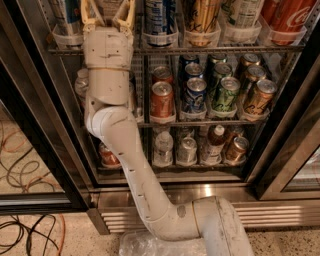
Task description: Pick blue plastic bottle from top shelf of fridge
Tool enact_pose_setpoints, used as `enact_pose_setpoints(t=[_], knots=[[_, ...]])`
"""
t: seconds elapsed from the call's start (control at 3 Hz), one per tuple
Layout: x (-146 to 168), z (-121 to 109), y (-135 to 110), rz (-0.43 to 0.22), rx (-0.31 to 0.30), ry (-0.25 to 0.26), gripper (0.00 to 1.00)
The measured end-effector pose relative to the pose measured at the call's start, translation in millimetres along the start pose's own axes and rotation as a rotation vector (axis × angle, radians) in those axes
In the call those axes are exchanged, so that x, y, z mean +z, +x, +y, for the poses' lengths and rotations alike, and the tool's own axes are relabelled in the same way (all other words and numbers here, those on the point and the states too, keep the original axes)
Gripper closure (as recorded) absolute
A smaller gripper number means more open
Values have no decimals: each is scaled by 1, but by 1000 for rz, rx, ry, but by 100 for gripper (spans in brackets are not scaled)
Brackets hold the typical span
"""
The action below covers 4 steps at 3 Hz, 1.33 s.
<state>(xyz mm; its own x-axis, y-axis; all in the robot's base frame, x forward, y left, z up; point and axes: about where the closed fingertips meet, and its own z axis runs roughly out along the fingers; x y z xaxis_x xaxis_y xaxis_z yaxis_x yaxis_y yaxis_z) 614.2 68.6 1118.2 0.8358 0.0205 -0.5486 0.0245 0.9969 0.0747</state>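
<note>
My gripper point(107, 12) is up at the top shelf point(225, 49) of the fridge point(30, 125), at its left end. Its fingers point(87, 14) are spread and stand on either side of the plastic bottle point(107, 5), a pale-labelled bottle of which only the lower part shows between them. I cannot tell whether the fingers press on it. My white arm point(107, 100) rises from the base in front of the left columns of the lower racks and hides what is behind it.
To the right on the top shelf stand a blue-and-white patterned bottle point(161, 15), a gold one point(202, 15) and a red cola bottle point(285, 15). Cans fill the lower racks point(210, 95). Black door frames flank the opening. Cables point(20, 165) lie on the floor at left.
</note>
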Motion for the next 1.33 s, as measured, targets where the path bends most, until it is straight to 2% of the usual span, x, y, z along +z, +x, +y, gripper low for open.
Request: enact_pose_setpoints(t=[0.67,1.0,1.33], knots=[[3,-1,-5,-14,3,1,100],[11,-2,-20,-56,1,7,100],[2,-8,-33,-72,-25,8,100]])
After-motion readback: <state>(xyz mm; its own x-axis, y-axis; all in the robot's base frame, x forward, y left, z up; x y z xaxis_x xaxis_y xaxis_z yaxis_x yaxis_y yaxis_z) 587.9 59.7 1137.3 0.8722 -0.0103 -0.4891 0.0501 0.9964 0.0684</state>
